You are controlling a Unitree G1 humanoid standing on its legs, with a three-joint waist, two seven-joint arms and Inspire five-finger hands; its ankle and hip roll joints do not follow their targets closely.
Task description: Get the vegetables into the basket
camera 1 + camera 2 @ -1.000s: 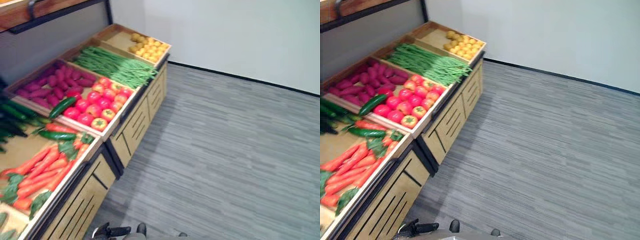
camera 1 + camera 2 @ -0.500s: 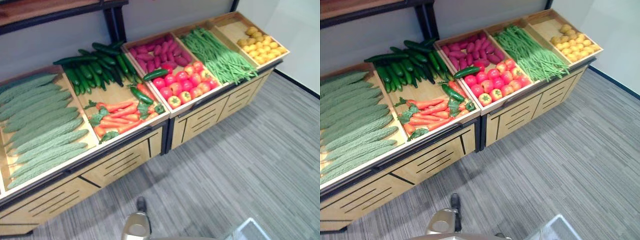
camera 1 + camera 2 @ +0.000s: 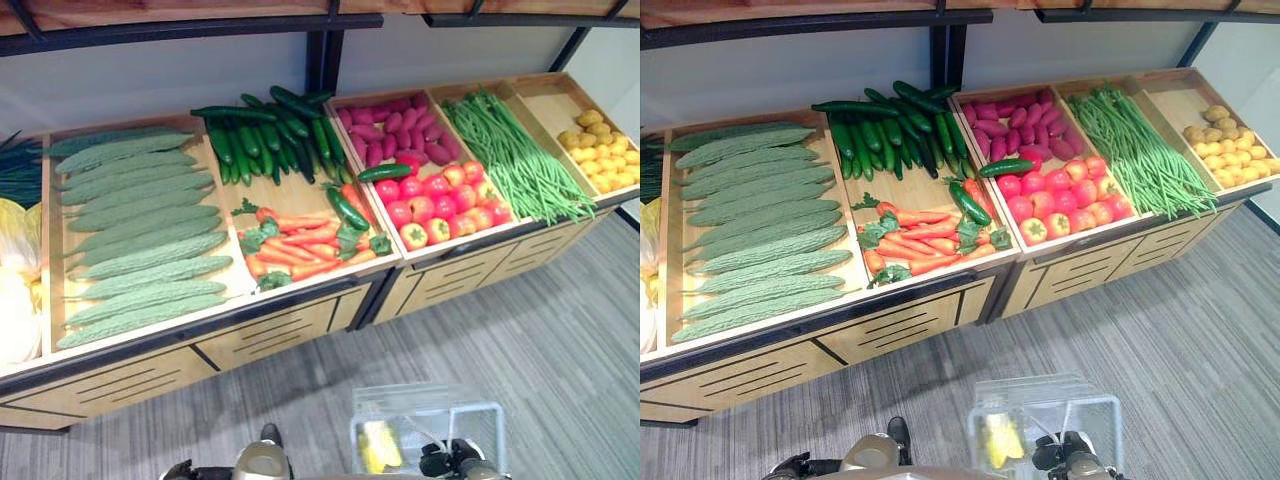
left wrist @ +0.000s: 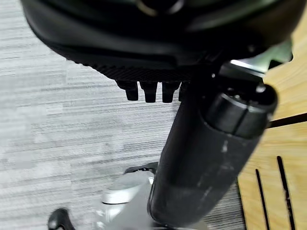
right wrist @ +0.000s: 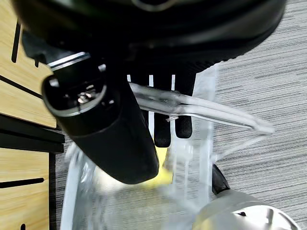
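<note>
A long wooden display stand (image 3: 290, 335) holds vegetables in bins: pale ridged gourds (image 3: 140, 230), dark cucumbers (image 3: 265, 135), carrots (image 3: 300, 240), purple sweet potatoes (image 3: 395, 130), tomatoes (image 3: 440, 200), green beans (image 3: 515, 165) and small yellow produce (image 3: 600, 150). Low in front of the stand hangs a clear plastic basket (image 3: 470, 420) with a yellow item (image 3: 378, 447) inside. My right hand (image 5: 165, 120) has its fingers curled round the basket's clear handle (image 5: 216, 115). My left hand (image 4: 206, 158) hangs beside the stand's wooden front, over the floor, holding nothing.
One loose cucumber (image 3: 383, 172) lies across the divider by the tomatoes, another (image 3: 347, 208) on the carrots. Pale cabbages (image 3: 15, 290) sit at the far left. A dark shelf rail (image 3: 200, 28) runs above the bins. Grey striped floor (image 3: 560, 350) spreads in front.
The whole picture has swung: the camera turned to face the stand squarely. The clear basket now shows at the lower edge, more than half a second ago.
</note>
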